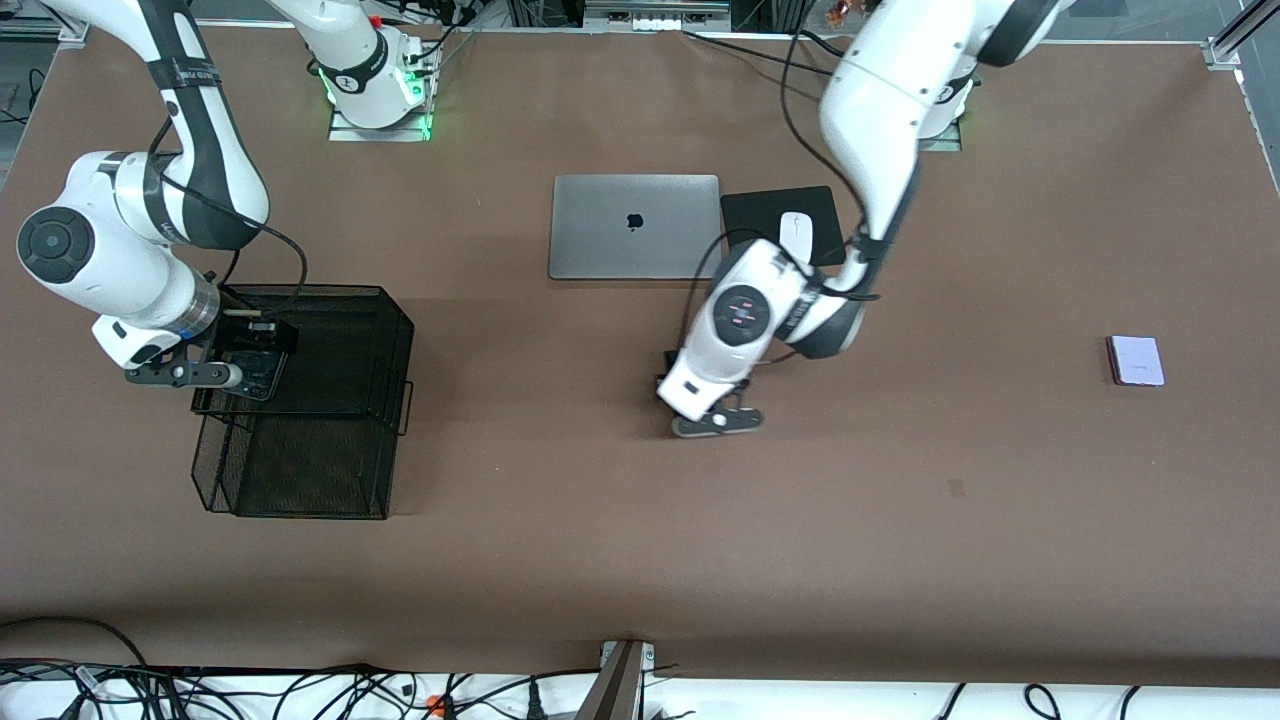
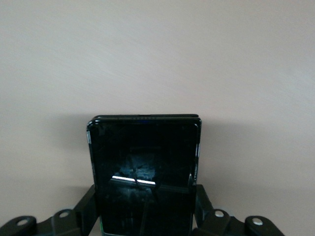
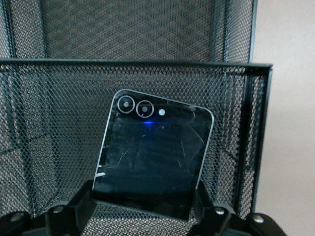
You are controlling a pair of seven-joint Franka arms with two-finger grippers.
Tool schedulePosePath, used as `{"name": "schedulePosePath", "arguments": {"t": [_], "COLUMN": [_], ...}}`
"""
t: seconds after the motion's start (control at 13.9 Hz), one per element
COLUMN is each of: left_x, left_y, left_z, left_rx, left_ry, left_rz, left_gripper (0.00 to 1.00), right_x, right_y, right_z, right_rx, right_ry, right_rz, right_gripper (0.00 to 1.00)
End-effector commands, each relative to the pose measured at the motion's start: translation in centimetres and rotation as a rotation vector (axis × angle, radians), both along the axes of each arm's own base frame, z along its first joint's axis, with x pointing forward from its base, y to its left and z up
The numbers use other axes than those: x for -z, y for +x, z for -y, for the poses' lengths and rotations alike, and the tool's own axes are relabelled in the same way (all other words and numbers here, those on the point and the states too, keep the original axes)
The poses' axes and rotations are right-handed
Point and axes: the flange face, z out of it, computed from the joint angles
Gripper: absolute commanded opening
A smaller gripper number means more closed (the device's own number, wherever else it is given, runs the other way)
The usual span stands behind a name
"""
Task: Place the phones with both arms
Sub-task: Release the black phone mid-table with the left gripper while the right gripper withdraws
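Brown table point(image 1: 560, 560) carrying office things.
Lying directly on it: closed laptop point(image 1: 634, 226), mouse pad point(image 1: 770, 215), wire basket point(image 1: 320, 420), pale phone point(image 1: 1136, 360).

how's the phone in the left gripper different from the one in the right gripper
The left gripper holds a long slim black phone with no lenses showing, over bare table. The right gripper holds a squarish black phone with two camera rings showing, over the black mesh basket. Both are dark, glossy, and clamped between jaws at their lower edge.
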Motion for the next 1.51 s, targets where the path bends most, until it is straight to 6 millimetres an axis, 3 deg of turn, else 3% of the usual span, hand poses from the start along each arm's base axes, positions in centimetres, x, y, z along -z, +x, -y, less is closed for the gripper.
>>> {"name": "schedulePosePath", "arguments": {"t": [0.0, 0.07, 0.14, 0.22, 0.29, 0.36, 0.65, 0.72, 0.93, 1.15, 1.44], "left_x": [0.9, 1.2, 1.2, 1.2, 1.0, 0.9, -1.6, -4.2, -7.9, -7.6, -7.0], "left_y": [0.5, 0.0, -0.2, -0.1, -0.1, 0.0, 1.0, 2.1, 3.8, 2.9, 2.8], "left_z": [2.9, 3.7, 4.3, 4.3, 4.3, 4.3, 3.3, 2.8, -0.8, -7.0, -17.6], "left_rx": [-0.030, -0.037, -0.043, -0.044, -0.044, -0.048, -0.082, -0.088, -0.071, 0.036, 0.163], "left_ry": [-0.004, -0.004, -0.007, -0.008, -0.008, -0.006, 0.014, 0.018, 0.056, 0.117, 0.201], "left_rz": [0.002, 0.004, 0.007, 0.009, 0.009, 0.013, -0.013, -0.019, -0.072, -0.173, -0.234], "left_gripper": [0.00, 0.00, 0.00, 0.04, 0.85, 1.00, 1.00, 1.00, 1.00, 1.00, 1.00], "right_x": [-0.6, -0.5, -0.8, -1.0, -1.5, -2.4, -7.0, -8.6, -12.4, -12.7, -8.3], "right_y": [-0.6, -0.5, -0.3, -0.2, 0.1, 0.6, 3.4, 4.4, 6.7, 6.2, 4.9], "right_z": [0.9, 1.2, 1.3, 1.3, 1.3, 1.2, -0.3, -1.5, -5.9, -15.5, -31.9], "right_rx": [-0.019, -0.016, -0.012, -0.011, -0.008, -0.006, -0.033, -0.040, -0.007, -0.033, -0.101], "right_ry": [0.020, 0.019, 0.022, 0.022, 0.022, 0.021, 0.024, 0.041, 0.113, 0.111, 0.112], "right_rz": [0.014, 0.015, 0.022, 0.026, 0.036, 0.051, 0.077, 0.059, -0.021, -0.031, 0.036], "right_gripper": [0.42, 0.84, 0.96, 0.99, 0.99, 0.99, 0.99, 0.99, 0.99, 0.99, 0.99]}}
